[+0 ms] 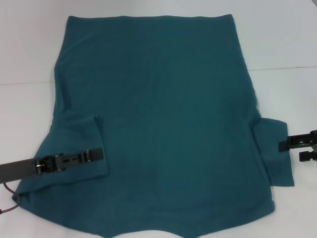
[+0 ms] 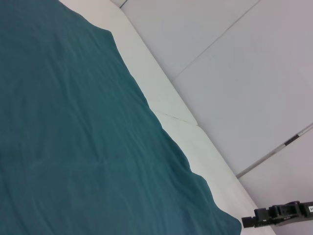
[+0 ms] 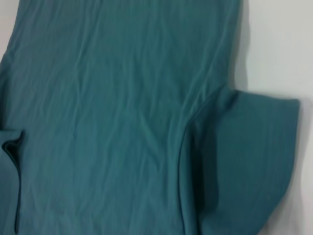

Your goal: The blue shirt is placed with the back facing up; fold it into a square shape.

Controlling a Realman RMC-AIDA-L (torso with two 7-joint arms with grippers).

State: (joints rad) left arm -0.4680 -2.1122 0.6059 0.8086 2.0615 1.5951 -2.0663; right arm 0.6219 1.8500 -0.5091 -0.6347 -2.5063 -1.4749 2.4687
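Left jaws [image 1: 94,154] over the left sleeve, apparently folded inward onto the body, presumably to square off that side; not shut on cloth, though whether open or shut, cannot tell. Right jaws [image 1: 283,145] just at the outer edge of the right sleeve, which lies spread flat on the bench [image 1: 287,44]; likely positioned for the matching fold, open. Blue shirt [image 1: 163,114] flat, back up, between both arms, collar at the near edge, hem far.
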